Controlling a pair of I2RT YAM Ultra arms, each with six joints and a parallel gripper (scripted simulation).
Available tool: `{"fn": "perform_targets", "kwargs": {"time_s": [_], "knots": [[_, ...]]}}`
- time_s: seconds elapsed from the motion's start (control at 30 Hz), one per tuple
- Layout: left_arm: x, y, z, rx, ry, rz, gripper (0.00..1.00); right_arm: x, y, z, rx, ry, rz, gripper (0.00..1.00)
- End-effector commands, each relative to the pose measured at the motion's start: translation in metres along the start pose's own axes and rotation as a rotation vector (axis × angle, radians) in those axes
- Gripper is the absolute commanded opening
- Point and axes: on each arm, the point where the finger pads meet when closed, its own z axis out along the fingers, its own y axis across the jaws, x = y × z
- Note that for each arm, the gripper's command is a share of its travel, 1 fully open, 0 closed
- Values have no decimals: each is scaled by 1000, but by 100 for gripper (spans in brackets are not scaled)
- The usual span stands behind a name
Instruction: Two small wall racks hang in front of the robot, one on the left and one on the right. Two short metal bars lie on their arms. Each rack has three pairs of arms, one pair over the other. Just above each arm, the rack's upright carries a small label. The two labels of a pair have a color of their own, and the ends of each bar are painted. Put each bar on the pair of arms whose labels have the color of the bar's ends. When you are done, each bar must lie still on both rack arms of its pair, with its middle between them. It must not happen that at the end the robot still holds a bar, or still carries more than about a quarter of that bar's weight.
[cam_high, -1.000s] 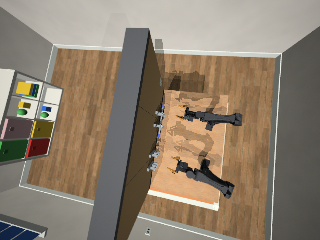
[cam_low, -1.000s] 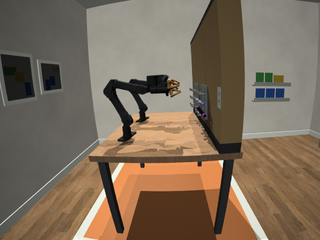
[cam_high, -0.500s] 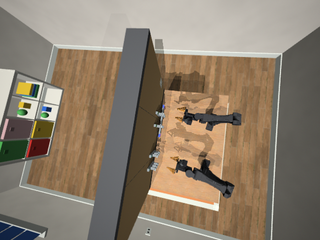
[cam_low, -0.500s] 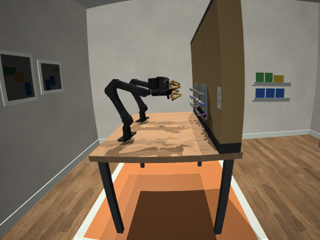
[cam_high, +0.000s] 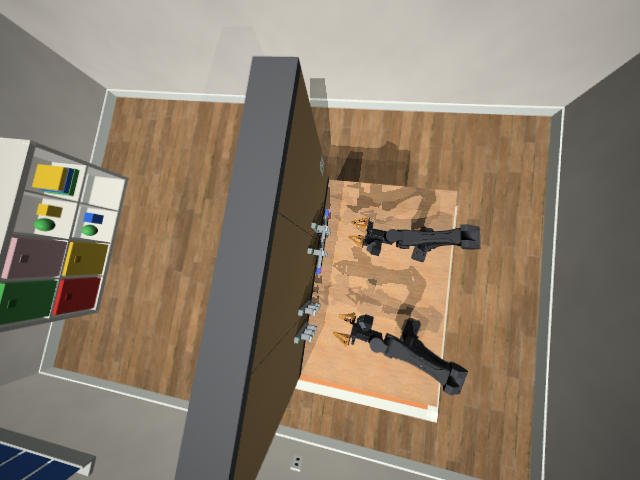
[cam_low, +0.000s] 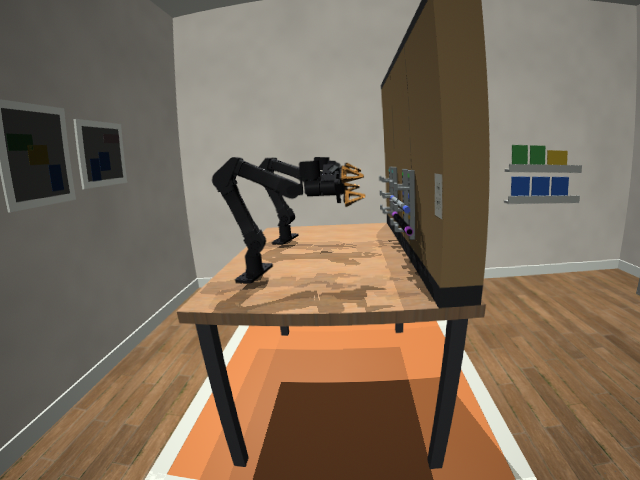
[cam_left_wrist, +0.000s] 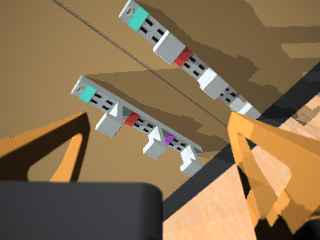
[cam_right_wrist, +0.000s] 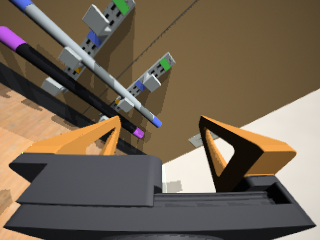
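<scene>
The right rack (cam_high: 320, 227) (cam_right_wrist: 96, 20) has green labels on top, blue in the middle and orange at the bottom. A grey bar (cam_right_wrist: 102, 72) with blue ends lies on its middle arms. A black bar (cam_right_wrist: 75, 86) with purple ends lies on its lowest arms. The left rack (cam_high: 309, 308) (cam_left_wrist: 169, 47) holds no bar. Its labels are teal on top, red in the middle and, on one upright, purple at the bottom; the other lowest label is hidden. My left gripper (cam_high: 337, 324) (cam_left_wrist: 159, 120) is open and empty before the left rack. My right gripper (cam_high: 351, 230) (cam_right_wrist: 159, 120) is open and empty, off the right rack.
A tall brown wall panel (cam_low: 426, 129) carries both racks and stands along the far edge of the wooden table (cam_low: 330, 304). A wall outlet (cam_low: 438, 195) is beyond the right rack. Both forearms are raised above the table.
</scene>
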Motion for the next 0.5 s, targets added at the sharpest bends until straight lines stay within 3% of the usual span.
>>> {"fn": "perform_targets", "kwargs": {"time_s": [0.0, 0.47], "knots": [[6, 4, 3, -38, 8, 66, 100, -6, 3, 2, 20, -24, -62, 100], [20, -4, 9, -60, 30, 228, 100, -8, 26, 7, 7, -38, -225, 100]]}}
